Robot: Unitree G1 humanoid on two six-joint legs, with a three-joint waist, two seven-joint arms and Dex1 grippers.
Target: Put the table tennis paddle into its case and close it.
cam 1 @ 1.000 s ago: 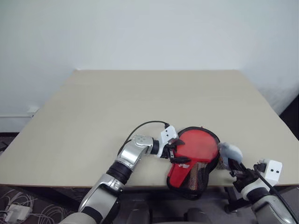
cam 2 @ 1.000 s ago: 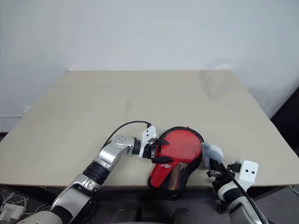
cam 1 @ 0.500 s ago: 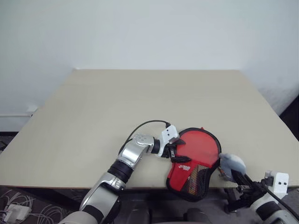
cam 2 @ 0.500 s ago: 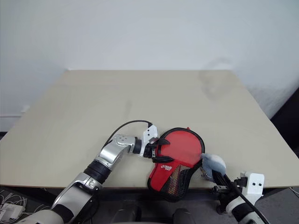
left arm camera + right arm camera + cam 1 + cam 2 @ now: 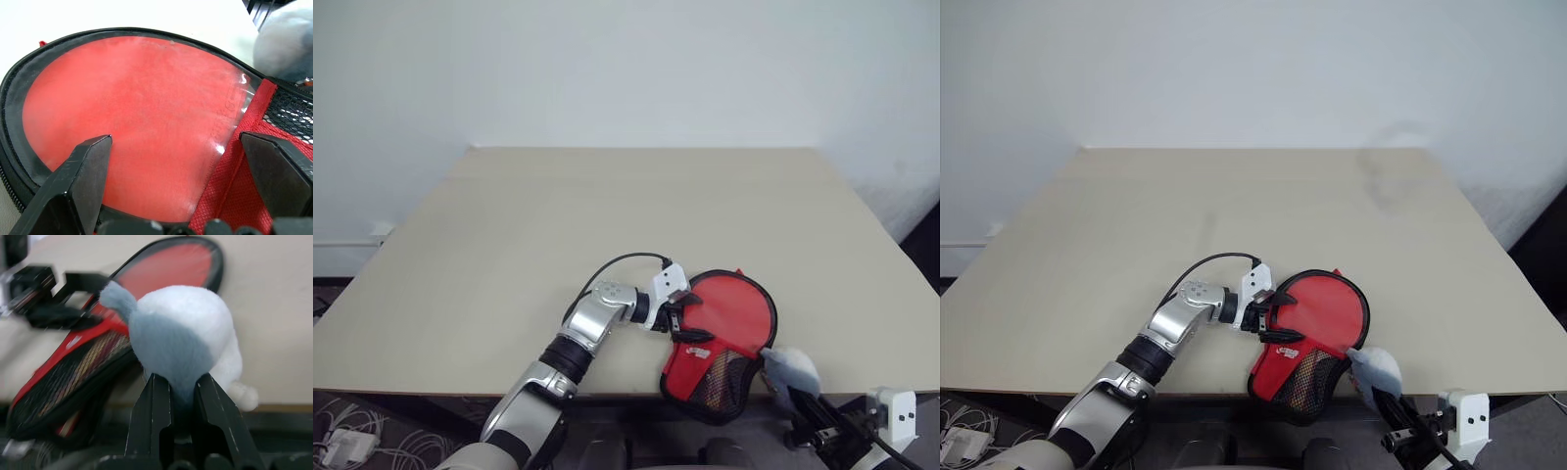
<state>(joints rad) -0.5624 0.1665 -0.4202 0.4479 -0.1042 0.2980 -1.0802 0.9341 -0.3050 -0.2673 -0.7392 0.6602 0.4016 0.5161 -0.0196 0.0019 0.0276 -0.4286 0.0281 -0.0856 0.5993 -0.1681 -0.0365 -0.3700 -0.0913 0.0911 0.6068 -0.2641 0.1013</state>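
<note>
The head views show 1 table [image 5: 607,215] with 1 case [image 5: 720,338] at its near edge, right of centre, its narrow mesh end hanging a little over the edge. The red round face in the case's clear top is the paddle [image 5: 729,311], lying inside the black rim; its handle is hidden under the red and mesh cover. The left hand [image 5: 681,315] sits at the case's left side, its 2 black fingers apart, one over the round face, one over the red cover.

The left wrist view adds what the head views cannot: the paddle's face [image 5: 137,122] lies under a glossy film, ringed by the black zip edge, and both fingers [image 5: 83,181] stand wide with parts of the face and the red cover between them. Whether they touch the case cannot be told.

The right hand [image 5: 1381,397] is low at the near right, just off the table edge, clamped on 1 pale grey-blue soft lump [image 5: 1374,368]. The right wrist view shows the grip closely: 2 fingers [image 5: 155,406] pinch the lump [image 5: 181,347] from below, with the case [image 5: 88,362] just behind it. That view also shows the coloured weave under the mesh.
</note>
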